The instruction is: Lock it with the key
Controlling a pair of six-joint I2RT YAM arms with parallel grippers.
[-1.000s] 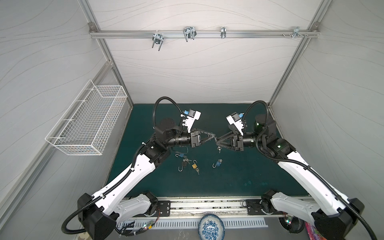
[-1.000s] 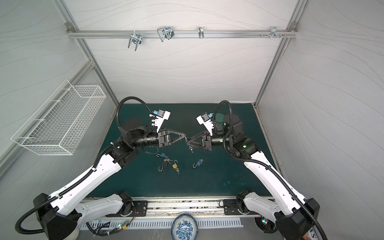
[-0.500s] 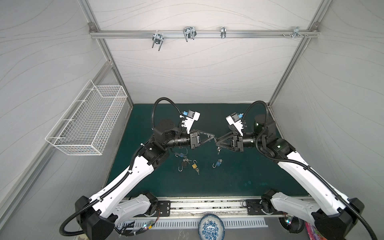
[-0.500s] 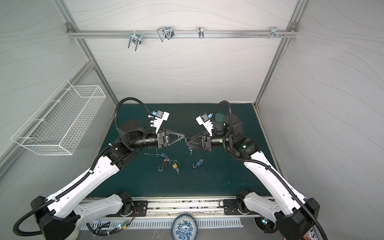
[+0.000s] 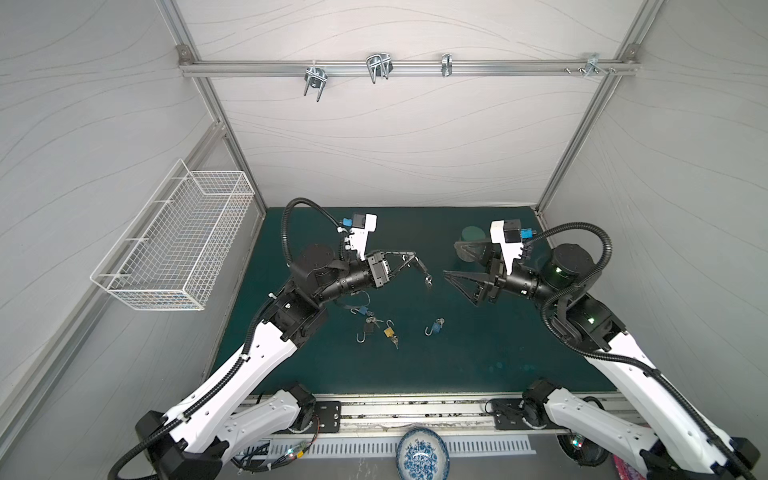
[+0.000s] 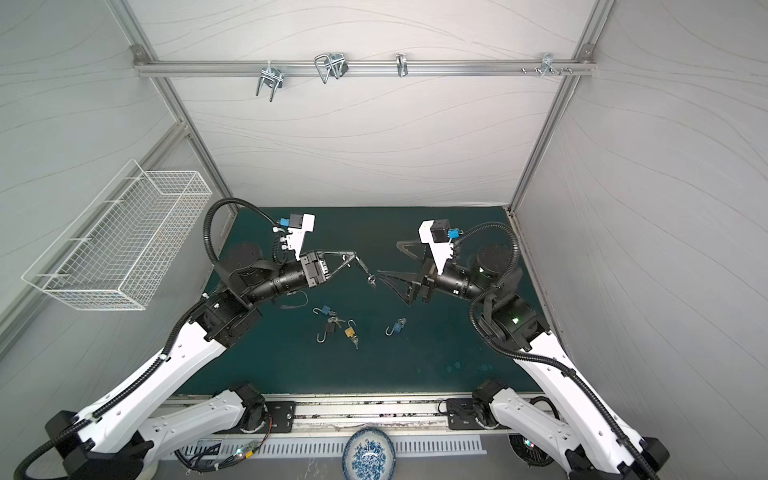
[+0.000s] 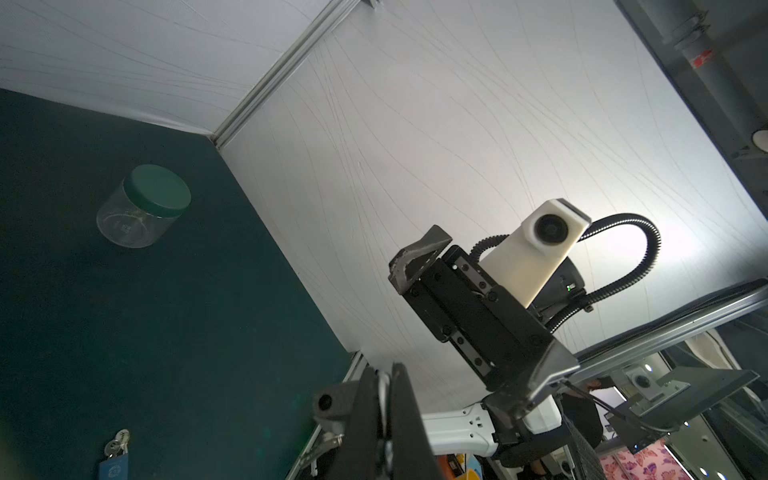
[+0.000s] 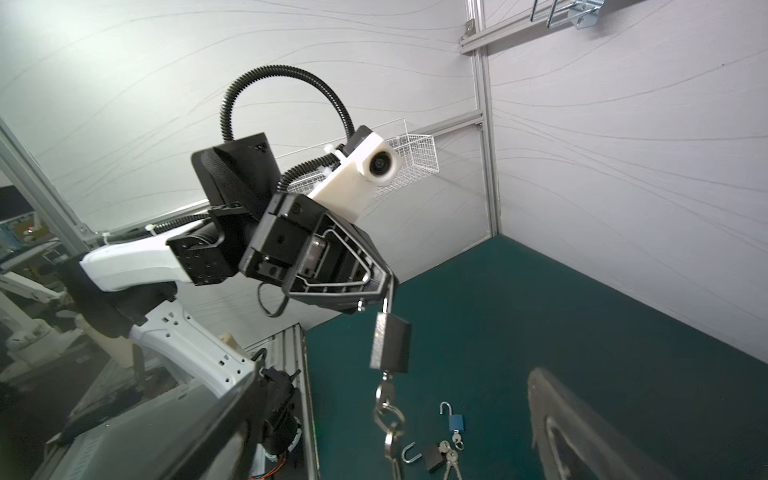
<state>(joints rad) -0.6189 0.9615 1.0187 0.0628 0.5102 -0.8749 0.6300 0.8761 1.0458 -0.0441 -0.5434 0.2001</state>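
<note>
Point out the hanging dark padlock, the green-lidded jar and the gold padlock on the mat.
hanging dark padlock (image 8: 390, 343): right wrist view, middle of its body.
green-lidded jar (image 7: 157, 189): left wrist view, top of its lid.
gold padlock (image 5: 388, 332): a top view, on its brass body.

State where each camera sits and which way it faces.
Top views: high at the front, looking down on the mat; both arms show.
Left wrist: faces the open right gripper and jar; own shut fingers show.
Right wrist: faces the left gripper holding a padlock; own fingers show.
Shared: both top views show that padlock too.
</note>
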